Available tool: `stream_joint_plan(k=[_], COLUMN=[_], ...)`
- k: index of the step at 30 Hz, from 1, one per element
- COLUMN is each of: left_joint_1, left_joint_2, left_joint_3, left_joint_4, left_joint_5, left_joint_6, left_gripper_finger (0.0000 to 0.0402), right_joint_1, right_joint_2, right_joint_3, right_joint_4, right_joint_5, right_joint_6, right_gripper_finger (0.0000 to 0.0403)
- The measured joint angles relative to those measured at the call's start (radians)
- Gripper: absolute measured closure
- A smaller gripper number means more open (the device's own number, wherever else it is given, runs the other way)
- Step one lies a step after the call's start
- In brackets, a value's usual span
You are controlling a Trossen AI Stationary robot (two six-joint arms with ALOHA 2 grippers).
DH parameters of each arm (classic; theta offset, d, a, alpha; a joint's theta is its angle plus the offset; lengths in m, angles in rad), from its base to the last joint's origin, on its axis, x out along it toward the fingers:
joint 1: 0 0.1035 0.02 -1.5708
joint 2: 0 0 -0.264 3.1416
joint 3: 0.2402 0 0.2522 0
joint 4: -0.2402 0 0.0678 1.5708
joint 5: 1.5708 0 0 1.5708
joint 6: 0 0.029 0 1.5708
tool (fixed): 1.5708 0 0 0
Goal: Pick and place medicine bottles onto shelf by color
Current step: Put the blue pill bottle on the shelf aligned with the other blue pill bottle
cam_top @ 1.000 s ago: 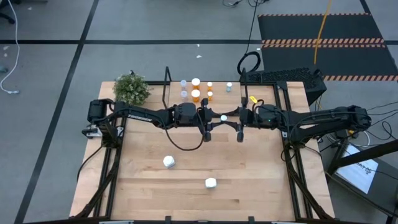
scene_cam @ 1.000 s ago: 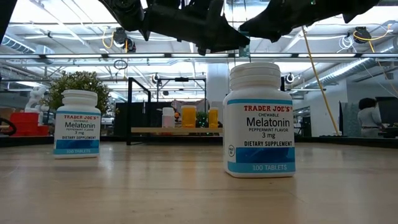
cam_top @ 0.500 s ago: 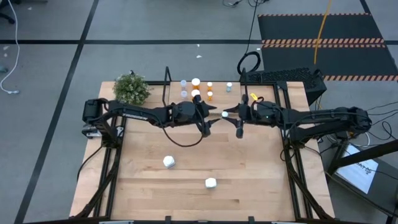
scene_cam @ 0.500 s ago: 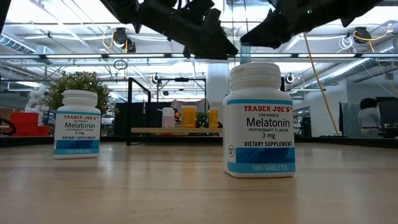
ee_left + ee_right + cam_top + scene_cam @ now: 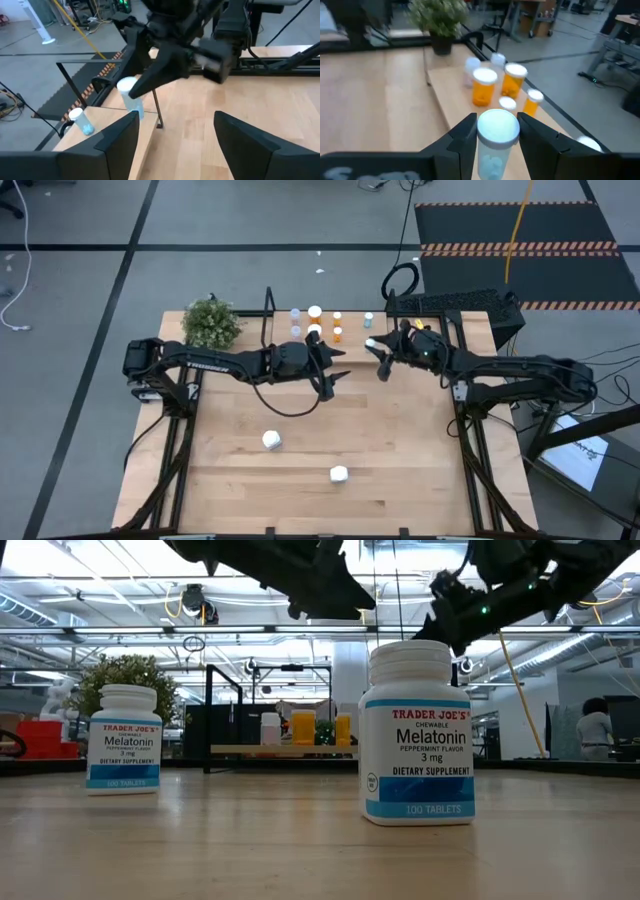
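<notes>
Right gripper [image 5: 492,131] clamped on pale blue bottle [image 5: 493,140], white cap up; its lower body cut off from my wrist feed. It hangs over shelf [image 5: 352,327] right end, near orange bottles [image 5: 485,87]. Left gripper [image 5: 335,365] spread wide, empty, just before shelf. Two white melatonin bottles [image 5: 418,733] on table.

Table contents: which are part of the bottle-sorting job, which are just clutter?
Job:
- shelf with orange bottles and pale bottles on it
- pale blue bottle held in the right gripper
- two white melatonin bottles loose on the table
- left gripper, empty

Clutter:
- potted plant
- keyboard
</notes>
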Motion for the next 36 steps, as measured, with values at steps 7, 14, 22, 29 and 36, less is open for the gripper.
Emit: stream_joint_plan(k=[7,14,22,29,36], left_joint_1=[-0.004,0.001,0.003,0.013,0.021], left_joint_2=[0.000,0.000,0.024,0.140,0.193], left_joint_3=[0.000,-0.025,-0.119,-0.108,-0.107], left_joint_4=[-0.005,0.016,0.227,0.386,0.494], left_joint_5=[0.001,-0.091,-0.108,-0.091,-0.121], left_joint_6=[-0.016,-0.042,-0.014,0.016,0.020], left_gripper_finger=[0.0164,0.0152,0.0104,0.0103,0.0142], right_joint_1=[-0.024,-0.016,-0.003,0.033,0.043], right_joint_2=[0.034,0.029,0.029,0.029,0.029], right_joint_3=[-0.005,0.037,0.049,0.050,0.050], right_joint_4=[0.058,0.104,0.104,0.131,0.144], right_joint_5=[-0.004,-0.146,-0.240,-0.236,-0.234], right_joint_6=[-0.030,0.066,0.132,0.123,0.125], right_gripper_finger=[0.0274,0.0274,0.0273,0.0273,0.0273])
